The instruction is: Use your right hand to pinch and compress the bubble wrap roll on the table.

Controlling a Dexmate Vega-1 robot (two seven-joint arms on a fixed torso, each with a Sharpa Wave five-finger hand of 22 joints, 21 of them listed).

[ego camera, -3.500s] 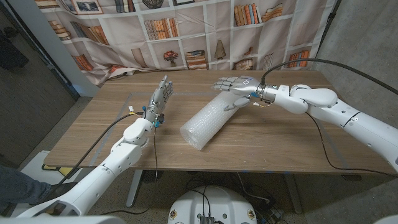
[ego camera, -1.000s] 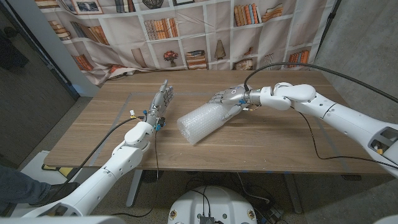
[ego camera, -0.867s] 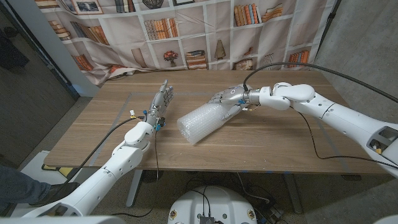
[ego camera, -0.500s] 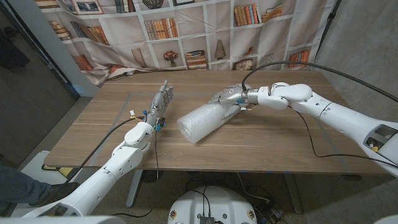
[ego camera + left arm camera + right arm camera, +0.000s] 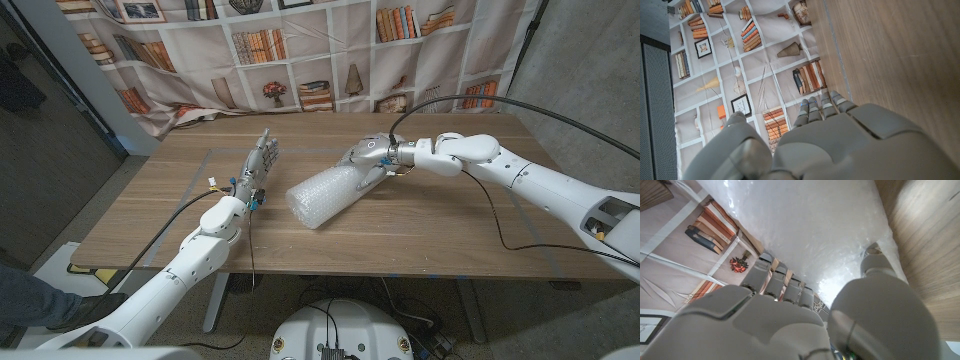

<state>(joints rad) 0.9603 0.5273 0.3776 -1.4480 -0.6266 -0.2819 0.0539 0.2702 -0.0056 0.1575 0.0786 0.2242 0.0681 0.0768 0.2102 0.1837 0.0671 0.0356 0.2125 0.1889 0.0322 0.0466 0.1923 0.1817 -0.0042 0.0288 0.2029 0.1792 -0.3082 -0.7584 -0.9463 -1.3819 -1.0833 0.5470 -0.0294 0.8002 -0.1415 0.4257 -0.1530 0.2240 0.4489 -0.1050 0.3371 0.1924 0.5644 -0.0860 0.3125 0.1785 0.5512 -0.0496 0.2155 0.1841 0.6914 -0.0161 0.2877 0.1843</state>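
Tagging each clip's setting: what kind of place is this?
Likely a staged lab or test room: a printed bookshelf backdrop hangs behind the table, with bare grey walls beside it.

Right robot hand point(image 5: 366, 158) now around bubble wrap roll point(image 5: 327, 194)

Lab (printed bookshelf backdrop point(image 5: 300, 40), cabled arms).

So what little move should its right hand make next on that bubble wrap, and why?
Probably close the fingers and thumb further to squeeze. The right hand already wraps the far end of the bubble wrap roll, fingers on one side and thumb on the other, yet the roll looks round, not visibly flattened. The left hand waits apart, holding nothing.
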